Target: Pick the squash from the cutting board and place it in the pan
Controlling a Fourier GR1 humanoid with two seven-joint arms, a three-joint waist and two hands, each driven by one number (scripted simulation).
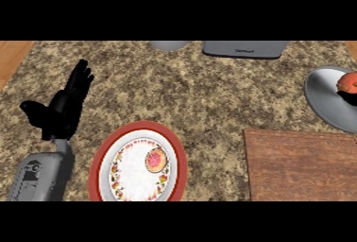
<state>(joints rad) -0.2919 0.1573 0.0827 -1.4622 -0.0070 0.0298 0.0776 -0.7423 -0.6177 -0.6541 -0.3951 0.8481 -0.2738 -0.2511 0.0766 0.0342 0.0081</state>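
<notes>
Desk [209, 94]: speckled stone top, wood showing at both far corners.
Cutting board [300, 165]: brown wood, lower right, cut off at the right and lower edges.
Plate [105, 156]: red rim, flowered centre, lower middle, bottom clipped.
Pan [324, 99]: grey, round, far right, partly lost past the edge.
Left hand [66, 101]: upright at left, fingers straight and close together, thumb spread aside, touching nothing.
Grey box [244, 48], grey round thing [169, 45]: top edge, clipped, not identifiable.
Squash [349, 82]: orange-red, within the pan's outline, off the board; mostly cut off, long axis and heading unreadable.
Right hand [351, 98]: black sliver only, against the squash's lower side; grip cannot be told.
</notes>
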